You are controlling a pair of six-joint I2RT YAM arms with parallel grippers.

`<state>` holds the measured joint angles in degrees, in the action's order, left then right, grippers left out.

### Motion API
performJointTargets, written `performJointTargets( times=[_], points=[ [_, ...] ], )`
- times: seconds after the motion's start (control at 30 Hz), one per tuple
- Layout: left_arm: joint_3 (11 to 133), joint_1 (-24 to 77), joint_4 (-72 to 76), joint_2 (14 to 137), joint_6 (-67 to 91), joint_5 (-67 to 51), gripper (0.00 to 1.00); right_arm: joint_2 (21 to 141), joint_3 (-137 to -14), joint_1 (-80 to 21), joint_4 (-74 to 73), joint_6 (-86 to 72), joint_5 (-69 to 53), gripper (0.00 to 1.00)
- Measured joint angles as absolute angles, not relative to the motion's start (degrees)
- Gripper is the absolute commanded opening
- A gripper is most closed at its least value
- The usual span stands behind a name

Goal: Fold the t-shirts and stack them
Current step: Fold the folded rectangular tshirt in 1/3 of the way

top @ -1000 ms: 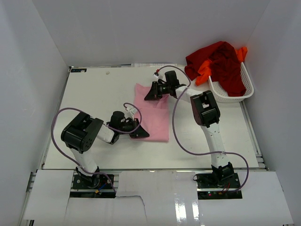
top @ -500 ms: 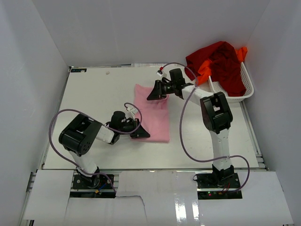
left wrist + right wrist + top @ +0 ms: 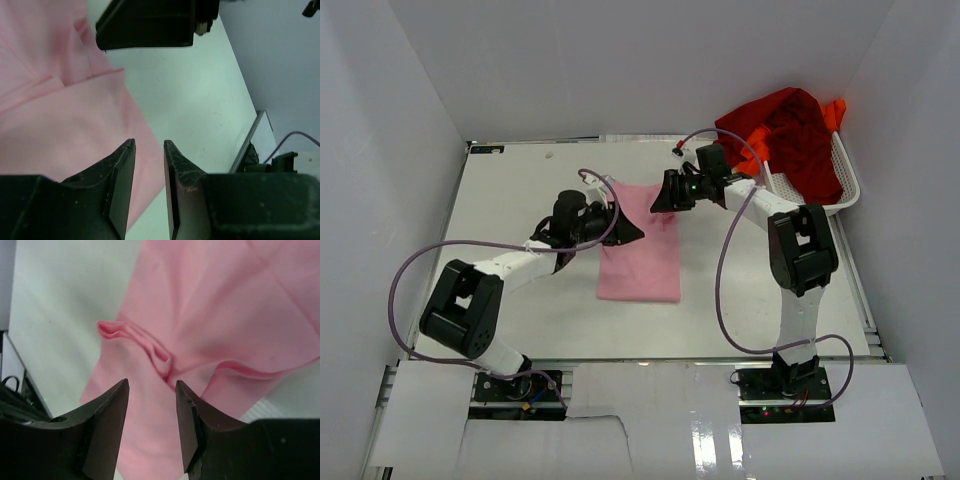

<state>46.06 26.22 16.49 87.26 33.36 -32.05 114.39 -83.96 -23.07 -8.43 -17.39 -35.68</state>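
White walls (image 3: 620,70) close in the white table (image 3: 520,260) on three sides. At its far right corner stands a white mesh basket (image 3: 812,208). The dark red t-shirt (image 3: 800,140) is heaped in it and spills over its far rim, and the bright orange t-shirt (image 3: 756,150) is bunched under and beside the red one. Both are well apart from the tools. Purple cables (image 3: 720,290) loop loosely beside each arm, above the table.

The light pink t-shirt (image 3: 645,260) lies flat in the middle of the table as a folded oblong with its long side running near to far. Both arms reach in over its far end, the left from the left side and the right from the basket side.

The left tool (image 3: 628,233) hangs well above the shirt's far left part. The left wrist view shows its fingers (image 3: 120,180) only slightly parted, with a narrow slot between them. Nothing is in that slot. Pink cloth lies under one finger and bare table under the other.

The right tool (image 3: 662,197) is over the far right corner of the shirt, near the left tool. Its fingers (image 3: 107,425) stand moderately apart and hold nothing. Just beyond their tips a small pinched ridge (image 3: 135,337) stands up in the pink cloth, free of both fingers.
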Motion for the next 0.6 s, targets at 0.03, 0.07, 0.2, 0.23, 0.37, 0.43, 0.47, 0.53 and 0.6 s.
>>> performJointTargets(
  times=[0.03,0.07,0.2,0.23,0.37,0.43,0.47,0.53,0.6],
  points=[
    [47.88,25.78,15.92,88.60,32.93,-31.53,0.40,115.96,-85.86,-23.00,-10.04,-16.95,-34.52,0.50],
    [49.78,25.23,15.25,90.06,32.71,-31.14,0.40,117.54,-88.09,-22.98,-12.12,-16.47,-33.30,0.50],
    [59.31,23.27,13.65,99.98,31.92,-30.92,0.42,122.96,-95.39,-23.00,-17.96,-15.40,-28.86,0.52],
    [61.65,22.90,13.23,102.65,31.77,-31.11,0.42,123.57,-96.23,-23.00,-18.92,-15.35,-28.12,0.52],
    [70.70,22.17,11.77,113.21,31.27,-31.97,0.43,124.18,-97.17,-23.00,-23.16,-15.44,-26.09,0.53],
    [74.41,22.24,10.63,117.49,30.83,-32.36,0.43,124.18,-97.41,-23.00,-24.36,-15.59,-25.69,0.53],
    [75.83,22.24,10.04,119.28,30.57,-32.51,0.43,124.18,-97.41,-23.00,-24.88,-15.64,-25.52,0.53],
    [77.49,22.24,9.21,121.91,30.11,-32.58,0.43,124.18,-97.41,-23.00,-25.78,-15.73,-25.28,0.54],
    [77.91,22.24,8.32,123.42,29.52,-32.58,0.43,124.18,-97.41,-23.03,-26.46,-15.84,-24.84,0.54]
  ],
)
